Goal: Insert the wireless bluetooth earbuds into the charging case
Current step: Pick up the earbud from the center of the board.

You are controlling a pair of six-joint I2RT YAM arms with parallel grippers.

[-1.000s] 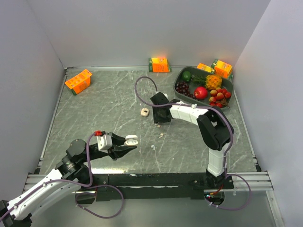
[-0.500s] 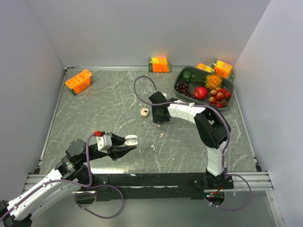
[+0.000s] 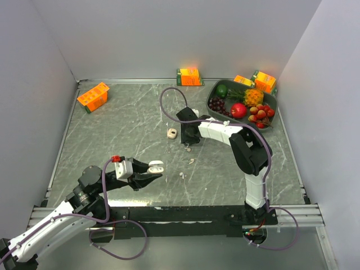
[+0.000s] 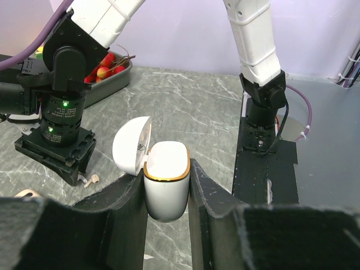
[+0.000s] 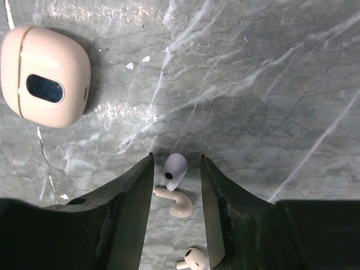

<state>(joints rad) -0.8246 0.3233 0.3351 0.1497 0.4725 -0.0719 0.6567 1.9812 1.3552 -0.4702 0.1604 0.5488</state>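
Earbud (image 5: 175,167) lying between spread right gripper (image 5: 177,161), left gripper (image 4: 167,175) pinching open charging case (image 4: 166,188)

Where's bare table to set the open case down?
Widest bare patch: left half of the table, between the orange carton and the left arm. Also bare between that carton and the back carton. Crowded: centre, around the beige case, right gripper and loose earbuds; back right, the fruit tray.

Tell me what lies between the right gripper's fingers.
Right wrist view: a white earbud and a beige earbud lie between the open fingers of the right gripper.
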